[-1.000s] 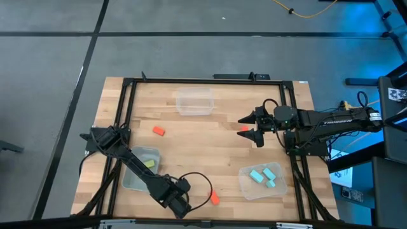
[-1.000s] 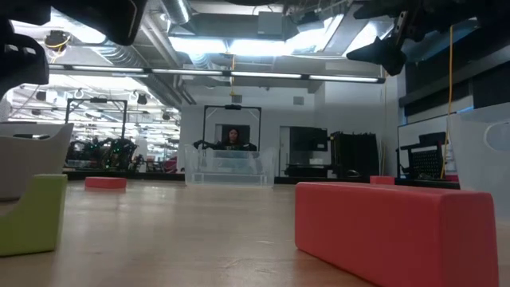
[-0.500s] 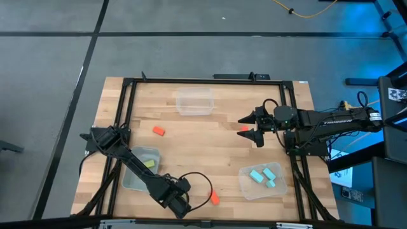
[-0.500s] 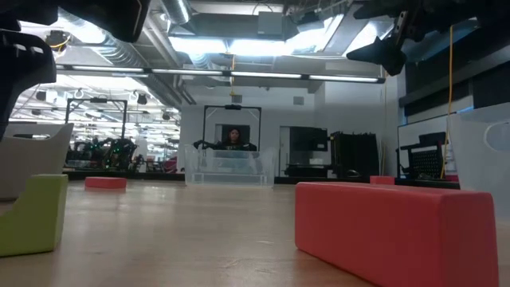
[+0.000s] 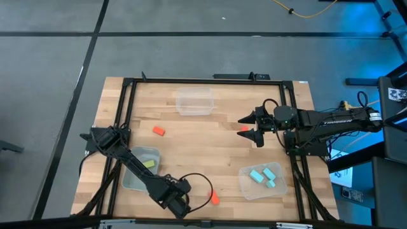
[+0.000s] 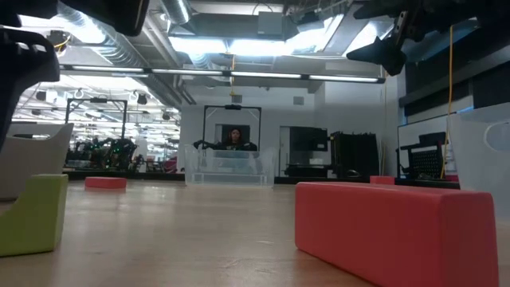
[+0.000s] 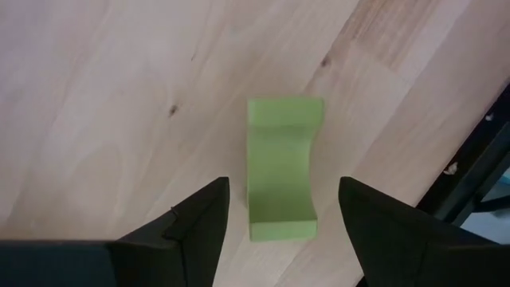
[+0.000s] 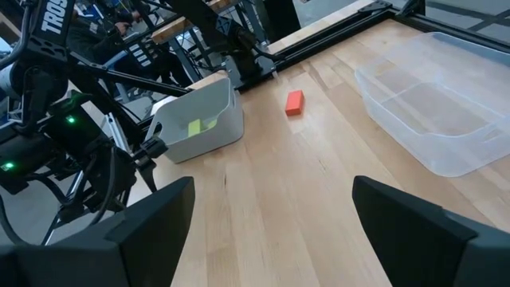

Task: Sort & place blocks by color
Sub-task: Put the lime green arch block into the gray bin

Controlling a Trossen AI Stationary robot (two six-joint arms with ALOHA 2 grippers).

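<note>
My left end effector [image 7: 275, 209] hangs partly open, empty, over a small yellow-green notched block [image 7: 280, 167]. It looks light and rigid; I'd pinch its flat long sides.

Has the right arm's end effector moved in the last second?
No. The right end effector stays open beside the small orange-red block, same spot against the empty clear plastic bin.

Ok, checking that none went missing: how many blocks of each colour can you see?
Red blocks: 3
Blue blocks: 3
Green blocks: 2 showing; the bin may hide another
Total: 8 showing
</note>
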